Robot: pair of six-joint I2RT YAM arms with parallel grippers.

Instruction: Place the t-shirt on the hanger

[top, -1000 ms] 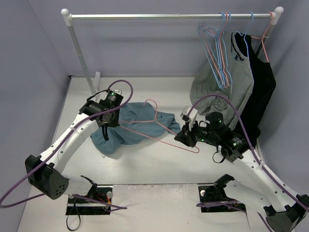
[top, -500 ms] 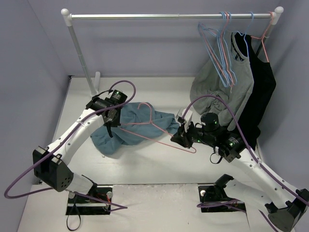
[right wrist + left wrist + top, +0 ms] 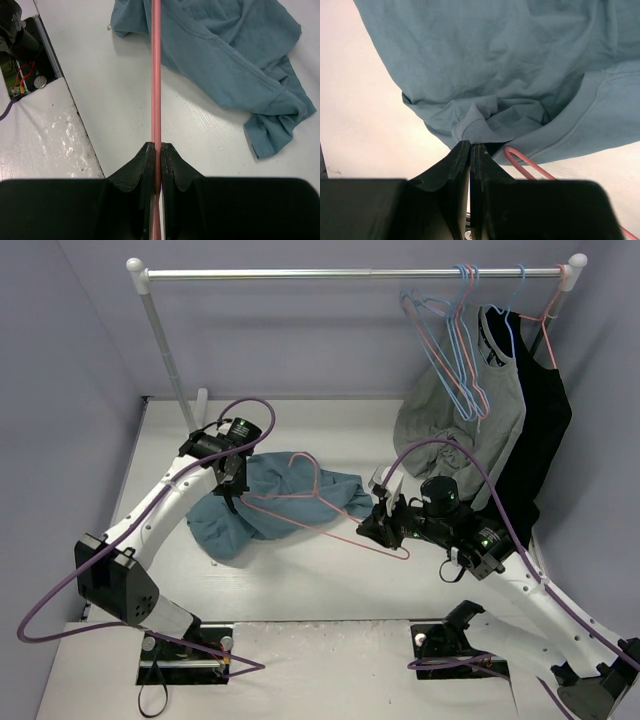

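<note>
The light is bright and even, and it comes from above. On the white table (image 3: 330, 575) the shadows are soft and short, close under the t-shirt (image 3: 270, 505). A glossy sheet (image 3: 55, 150) at the near edge gives glare. In the wrist views the left gripper (image 3: 470, 145) and the right gripper (image 3: 157, 146) are dark and blurred at the bottom, while the t-shirt and the hanger (image 3: 156, 75) are sharp.

A plain dusty teal-blue t-shirt (image 3: 265, 510) and a salmon-pink hanger (image 3: 156, 75) on a white tabletop (image 3: 300, 575). Upper right of the frame: a grey shirt (image 3: 430, 425), a black garment (image 3: 548, 430), and light-blue and pink wire hangers (image 3: 455, 370).
</note>
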